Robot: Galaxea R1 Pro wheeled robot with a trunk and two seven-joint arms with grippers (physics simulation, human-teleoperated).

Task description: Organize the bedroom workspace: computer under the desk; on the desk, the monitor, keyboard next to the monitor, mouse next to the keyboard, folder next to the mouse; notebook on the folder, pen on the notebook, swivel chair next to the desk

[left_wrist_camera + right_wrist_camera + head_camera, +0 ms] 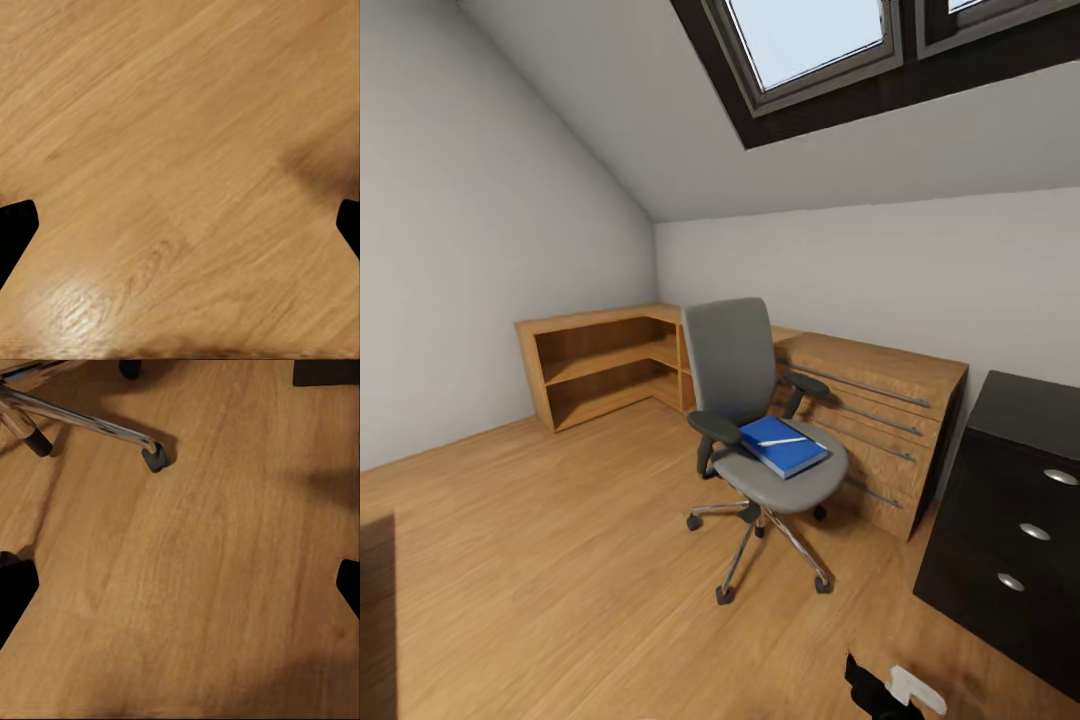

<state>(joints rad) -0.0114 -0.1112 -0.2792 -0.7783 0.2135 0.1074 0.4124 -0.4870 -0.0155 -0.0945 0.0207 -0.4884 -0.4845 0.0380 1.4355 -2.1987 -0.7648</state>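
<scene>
One swivel chair [755, 420] stands on the light wood floor [560, 560] in the middle of the bedroom, close to the desk. Its seat carries one blue folder [783, 446], and one thin white pen [784, 441] lies across the folder's top face. No separate dark cover can be made out between the pen and the folder. The chair has two black armrests; in the head view four legs of its chrome base are countable, the rest being hidden under the seat.

One dark drawer unit of the desk [1010, 520] shows at the right edge, cut off by the frame, with three silver knobs on its front. Behind the chair stand one wooden dresser [880, 420] with four long bar handles and one low open shelf unit [605, 365]. Two skylights [810, 35] are set in the sloped ceiling, the second one cropped.

The right wrist view shows two chair legs ending in black casters [154, 457] and a dark corner at the frame edge.

Left gripper [180, 225]: both fingertips sit at opposite frame edges, spread wide, nothing between them, above bare floor. Right gripper [180, 585]: likewise spread wide and unloaded.
</scene>
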